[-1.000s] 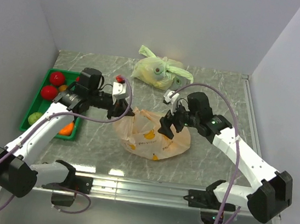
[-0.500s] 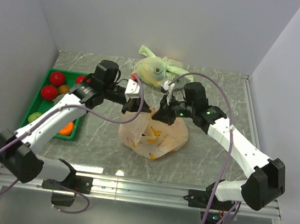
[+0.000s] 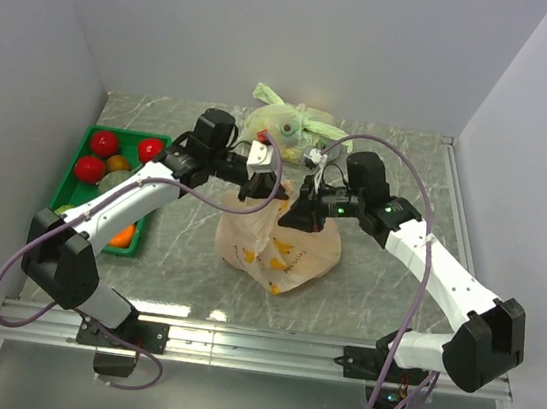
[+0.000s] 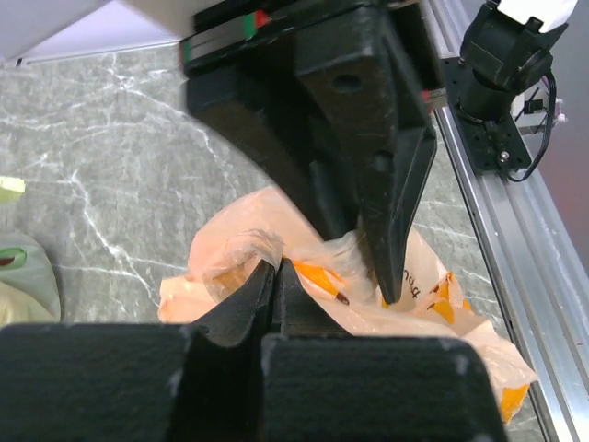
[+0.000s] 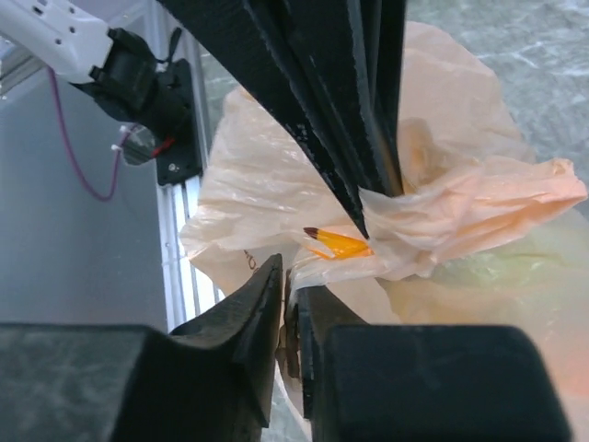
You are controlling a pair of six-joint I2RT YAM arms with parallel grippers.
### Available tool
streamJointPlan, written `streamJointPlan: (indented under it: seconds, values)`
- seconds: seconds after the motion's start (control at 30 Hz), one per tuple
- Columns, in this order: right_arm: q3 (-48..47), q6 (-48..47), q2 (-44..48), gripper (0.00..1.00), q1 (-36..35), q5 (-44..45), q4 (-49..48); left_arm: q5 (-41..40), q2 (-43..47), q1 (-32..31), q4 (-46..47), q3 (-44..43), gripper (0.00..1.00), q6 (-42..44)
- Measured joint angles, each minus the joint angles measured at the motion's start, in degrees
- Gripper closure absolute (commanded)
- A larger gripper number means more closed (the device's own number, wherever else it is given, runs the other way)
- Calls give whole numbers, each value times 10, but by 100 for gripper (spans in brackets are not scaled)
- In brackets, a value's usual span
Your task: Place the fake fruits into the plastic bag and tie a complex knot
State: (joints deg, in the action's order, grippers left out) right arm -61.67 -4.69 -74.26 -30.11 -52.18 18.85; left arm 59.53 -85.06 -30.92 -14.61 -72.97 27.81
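Observation:
The peach-orange plastic bag (image 3: 277, 250) with banana prints stands bunched up at the table's middle. My left gripper (image 3: 257, 190) is shut on the film at its top, seen close in the left wrist view (image 4: 278, 265). My right gripper (image 3: 295, 217) faces it a finger's width away, its jaws closed on a fold of the same film (image 5: 291, 276). The two grippers' fingers cross over the bag's gathered top (image 5: 460, 207). The knot is hidden behind them. Fake fruits, red (image 3: 103, 142) and orange (image 3: 120, 235), lie in the green tray (image 3: 116, 250) at left.
A knotted pale green bag (image 3: 285, 130) holding a pale ball with a small dark green spot sits just behind the grippers, near the back wall. Side walls close the table at left and right. The aluminium rail (image 3: 265, 345) with both arm bases runs along the near edge.
Both grippers have moved inward until they meet above the bag. The right gripper was open and has closed on the film. The bag's top is gathered and pulled taller.

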Motion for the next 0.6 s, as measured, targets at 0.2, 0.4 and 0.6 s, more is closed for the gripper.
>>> streamJointPlan:
  seconds: [0.2, 0.4, 0.6]
  values:
    - [0, 49, -16, 63, 2, -24, -37, -9, 0, -16, -9, 0, 99, 24]
    - [3, 80, -19, 74, 2, -30, -61, -21, 0, -21, -15, 0, 99, 40]
    - [21, 102, -21, 61, 4, -26, -92, -30, 1, -23, -36, -4, 99, 47]
